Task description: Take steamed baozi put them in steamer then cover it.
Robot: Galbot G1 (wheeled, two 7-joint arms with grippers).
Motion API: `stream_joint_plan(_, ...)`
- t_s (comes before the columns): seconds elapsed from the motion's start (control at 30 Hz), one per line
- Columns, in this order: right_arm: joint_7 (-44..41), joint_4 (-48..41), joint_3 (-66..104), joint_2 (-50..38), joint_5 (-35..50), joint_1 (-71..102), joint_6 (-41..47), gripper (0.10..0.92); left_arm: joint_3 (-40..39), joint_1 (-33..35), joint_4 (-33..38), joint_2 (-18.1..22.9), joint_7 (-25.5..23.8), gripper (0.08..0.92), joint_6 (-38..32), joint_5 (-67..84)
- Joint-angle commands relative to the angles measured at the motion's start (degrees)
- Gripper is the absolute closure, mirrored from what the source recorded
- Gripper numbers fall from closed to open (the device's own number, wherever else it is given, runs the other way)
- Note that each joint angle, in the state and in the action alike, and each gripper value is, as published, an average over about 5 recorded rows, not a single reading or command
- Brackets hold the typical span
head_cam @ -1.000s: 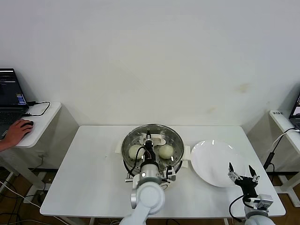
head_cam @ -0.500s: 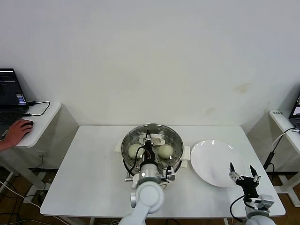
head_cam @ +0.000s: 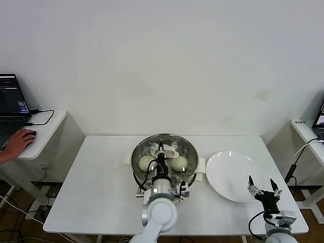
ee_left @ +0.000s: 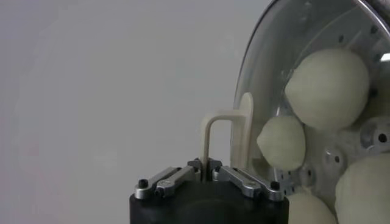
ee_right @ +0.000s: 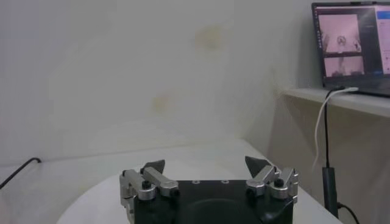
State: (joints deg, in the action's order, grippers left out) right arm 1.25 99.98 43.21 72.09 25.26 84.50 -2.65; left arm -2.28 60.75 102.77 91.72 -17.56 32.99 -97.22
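The steamer [head_cam: 137, 167] stands mid-table on its cream-white base. The clear glass cover [head_cam: 174, 144] lies over it; I cannot tell whether it rests fully on the rim. Two baozi [head_cam: 147, 162] [head_cam: 178, 162] show through the glass in the head view. In the left wrist view several baozi [ee_left: 329, 88] sit on the perforated tray behind the glass [ee_left: 268, 67]. My left gripper [head_cam: 161, 152] is above the pot's middle, shut on the cover's cream-white handle [ee_left: 228, 131]. My right gripper [head_cam: 262, 186] is open and empty at the near right.
A flat white plate [head_cam: 233, 174] lies right of the steamer, with my right gripper [ee_right: 206, 164] over its near edge. A side table at the far left holds a laptop [head_cam: 10, 104] and a person's hand on a mouse [head_cam: 17, 142].
Almost nothing. My left gripper stays shut on the cover's handle over the pot. My right gripper has barely moved.
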Motion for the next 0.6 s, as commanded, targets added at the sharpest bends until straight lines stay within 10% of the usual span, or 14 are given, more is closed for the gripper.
stream_joint_plan(0.03,0.0,0.0,0.1,0.0,0.1,0.0,-0.1,0.202,0.0,0.2,0.8,0.0,-0.5,0.824,-0.1,0.3)
stream_joint_plan(0.6,-0.1,0.0,0.2,-0.2,0.1,-0.1,-0.1,0.203,-0.2,2.1,5.5,-0.2,-1.1,0.322,0.1,2.5)
